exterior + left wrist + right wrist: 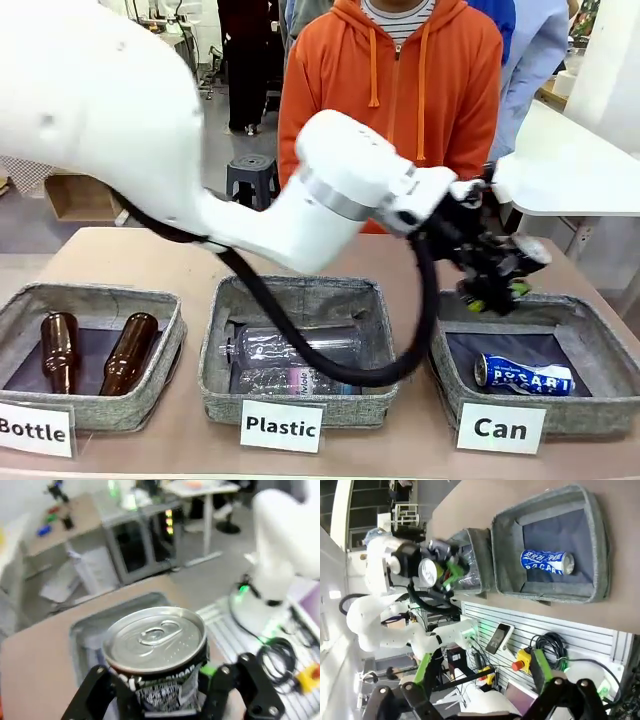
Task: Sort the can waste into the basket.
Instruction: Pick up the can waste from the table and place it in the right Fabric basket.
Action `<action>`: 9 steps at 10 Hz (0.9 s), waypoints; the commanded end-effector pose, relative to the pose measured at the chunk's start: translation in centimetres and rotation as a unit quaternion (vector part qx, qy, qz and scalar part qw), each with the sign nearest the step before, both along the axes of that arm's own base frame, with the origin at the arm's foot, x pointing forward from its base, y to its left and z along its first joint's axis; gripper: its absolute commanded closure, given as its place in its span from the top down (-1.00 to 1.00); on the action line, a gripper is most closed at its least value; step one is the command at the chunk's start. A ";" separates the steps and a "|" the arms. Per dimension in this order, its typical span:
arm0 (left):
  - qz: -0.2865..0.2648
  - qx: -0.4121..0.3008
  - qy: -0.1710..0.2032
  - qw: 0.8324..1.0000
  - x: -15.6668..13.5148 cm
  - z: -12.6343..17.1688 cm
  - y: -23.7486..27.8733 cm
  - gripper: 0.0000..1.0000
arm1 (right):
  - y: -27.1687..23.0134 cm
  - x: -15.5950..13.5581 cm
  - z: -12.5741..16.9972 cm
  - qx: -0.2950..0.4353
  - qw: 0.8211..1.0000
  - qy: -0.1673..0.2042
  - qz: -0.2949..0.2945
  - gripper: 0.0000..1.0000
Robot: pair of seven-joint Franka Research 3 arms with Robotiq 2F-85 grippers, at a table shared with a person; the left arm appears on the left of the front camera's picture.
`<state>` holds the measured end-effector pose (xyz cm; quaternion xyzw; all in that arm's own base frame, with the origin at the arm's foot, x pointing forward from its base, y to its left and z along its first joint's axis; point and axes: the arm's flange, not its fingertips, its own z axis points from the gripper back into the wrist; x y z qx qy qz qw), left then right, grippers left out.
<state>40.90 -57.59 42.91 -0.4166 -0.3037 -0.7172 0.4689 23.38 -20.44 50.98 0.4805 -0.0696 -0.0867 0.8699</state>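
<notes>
Clamped jaws of the left gripper (165,690) hold a black metal drink can (156,652), silver top up, above the far edge of the square grey fabric basket (600,345) signed "Can" at the bench's right end. Down in that basket, toward its near side, lies a crushed blue can with white lettering (523,374). Off to the side, the right gripper (482,685) hangs with its green-padded fingers apart, holding nothing.
</notes>
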 end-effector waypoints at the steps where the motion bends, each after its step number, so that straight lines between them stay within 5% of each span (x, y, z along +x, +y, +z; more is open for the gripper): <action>1: 0.024 0.029 -0.008 0.999 1.9 -0.7 -3.0 -1.00 | 0.9 0.1 0.3 -0.003 1.000 0.002 0.008 1.00; 2: -0.003 0.051 0.015 0.999 3.1 -1.2 -2.7 -1.00 | 0.9 0.1 0.3 -0.003 1.000 0.002 0.008 1.00; 3: 0.020 0.005 -0.011 1.000 0.9 -0.5 -1.7 -1.00 | 0.9 0.1 0.3 -0.003 1.000 0.002 0.008 1.00; 8: 0.020 0.016 -0.010 1.000 1.5 -0.7 -2.6 -1.00 | 0.9 0.1 0.3 -0.003 1.000 0.002 0.008 1.00; 9: 0.005 0.019 -0.024 1.000 1.2 -0.7 -2.6 0.18 | 0.9 0.1 0.3 -0.003 1.000 0.002 0.008 1.00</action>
